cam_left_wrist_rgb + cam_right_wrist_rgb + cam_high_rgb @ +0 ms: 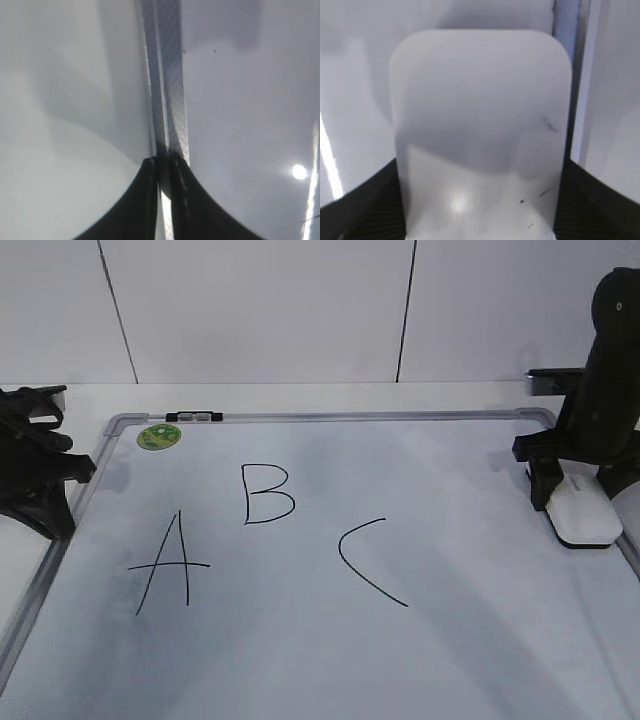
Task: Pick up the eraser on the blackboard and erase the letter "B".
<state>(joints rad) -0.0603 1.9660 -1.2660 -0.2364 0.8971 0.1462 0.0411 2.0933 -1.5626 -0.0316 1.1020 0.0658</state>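
Observation:
The eraser, a white rounded block, lies at the right edge of the whiteboard. My right gripper has a finger on each long side of it and looks shut on it. The eraser fills the right wrist view between the two dark fingers. The letter "B" is drawn in black at the upper middle of the board, far left of the eraser. My left gripper is shut and empty over the board's left frame, its fingertips almost touching.
A black "A" lies lower left of the B and a black "C" lower right. A round green sticker and a small black-and-silver marker sit at the top left of the frame. A white wall stands behind.

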